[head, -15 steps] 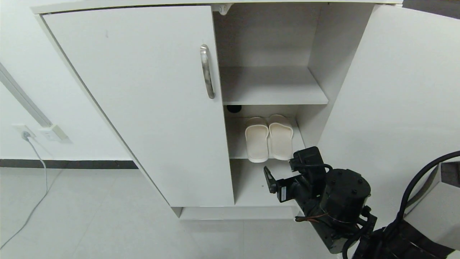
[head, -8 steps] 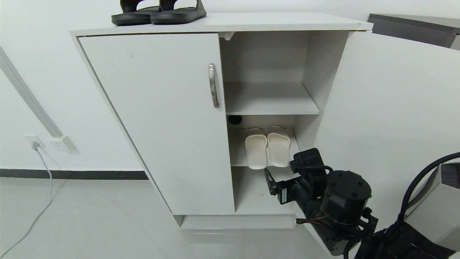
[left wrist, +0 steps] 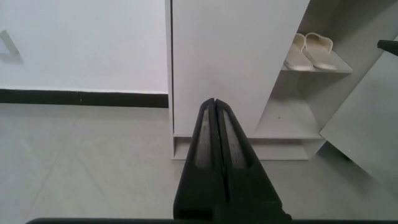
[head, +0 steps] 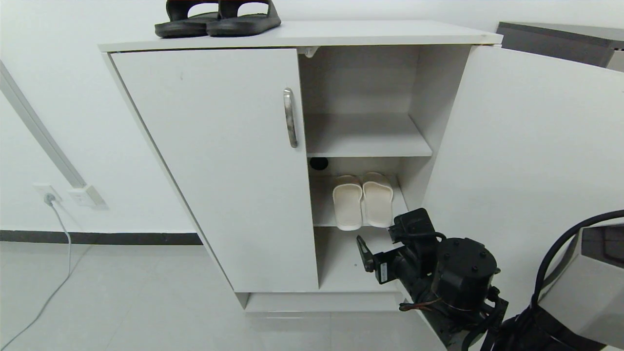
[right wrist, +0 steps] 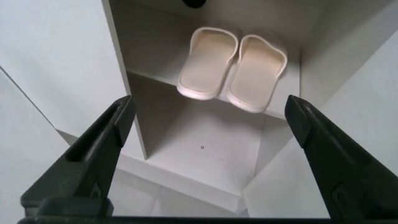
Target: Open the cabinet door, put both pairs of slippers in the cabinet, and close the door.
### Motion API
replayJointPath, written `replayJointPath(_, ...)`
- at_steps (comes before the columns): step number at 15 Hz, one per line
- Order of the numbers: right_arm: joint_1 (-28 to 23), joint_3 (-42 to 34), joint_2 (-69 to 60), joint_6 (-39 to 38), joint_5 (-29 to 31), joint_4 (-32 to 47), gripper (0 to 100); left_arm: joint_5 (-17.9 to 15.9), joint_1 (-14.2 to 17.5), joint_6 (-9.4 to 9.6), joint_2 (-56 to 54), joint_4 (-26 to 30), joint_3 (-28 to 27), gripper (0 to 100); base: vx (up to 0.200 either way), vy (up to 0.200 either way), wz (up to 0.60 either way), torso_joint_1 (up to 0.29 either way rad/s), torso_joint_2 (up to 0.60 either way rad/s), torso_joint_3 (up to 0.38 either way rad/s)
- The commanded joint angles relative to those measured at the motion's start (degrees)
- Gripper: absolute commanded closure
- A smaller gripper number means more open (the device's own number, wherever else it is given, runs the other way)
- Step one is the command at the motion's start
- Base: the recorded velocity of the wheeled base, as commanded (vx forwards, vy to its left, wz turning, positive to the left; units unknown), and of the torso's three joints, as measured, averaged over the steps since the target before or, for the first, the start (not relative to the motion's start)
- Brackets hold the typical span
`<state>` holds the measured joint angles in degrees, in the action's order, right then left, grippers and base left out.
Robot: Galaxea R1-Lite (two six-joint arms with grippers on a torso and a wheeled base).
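The white cabinet (head: 302,34) has its right door (head: 516,165) swung open and its left door (head: 219,161) shut. A pair of white slippers (head: 362,200) lies side by side on the middle shelf, also seen in the right wrist view as white slippers (right wrist: 233,62). Black slippers (head: 218,19) rest on the cabinet top, at its left. My right gripper (head: 385,243) hangs open and empty in front of the bottom compartment, just below the white pair; its fingers (right wrist: 93,162) stand wide apart. My left gripper (left wrist: 215,106) is shut and empty, low over the floor, facing the cabinet.
The upper shelf (head: 365,136) and the bottom compartment (head: 351,273) are bare. A metal handle (head: 290,117) sits on the shut door. A wall socket with a cable (head: 48,199) is at the left. Dark grey furniture (head: 560,41) stands behind the open door.
The head camera has pulled back and tilted up, bringing the cabinet top and the black slippers into view. Relative to the cabinet, the right gripper has hardly shifted.
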<state>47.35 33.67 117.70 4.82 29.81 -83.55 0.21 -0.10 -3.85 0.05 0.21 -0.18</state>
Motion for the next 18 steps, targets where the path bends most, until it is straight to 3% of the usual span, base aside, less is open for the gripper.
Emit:
replayJointPath(1,-0.06,-0.01,0.51,0.02,-0.01,-0.03,0,-0.03,-0.08,-0.1,0.04,-0.03,0.01,100,0.0,0.2,0.0,0.007,0.0,0.002)
replayJointPath(18,0.46,-3.26,0.42,1.25,-1.77,-0.29,0,0.14,0.01,-0.89,0.04,-0.03,0.01,100,0.0,0.2,0.0,0.003,0.0,0.002)
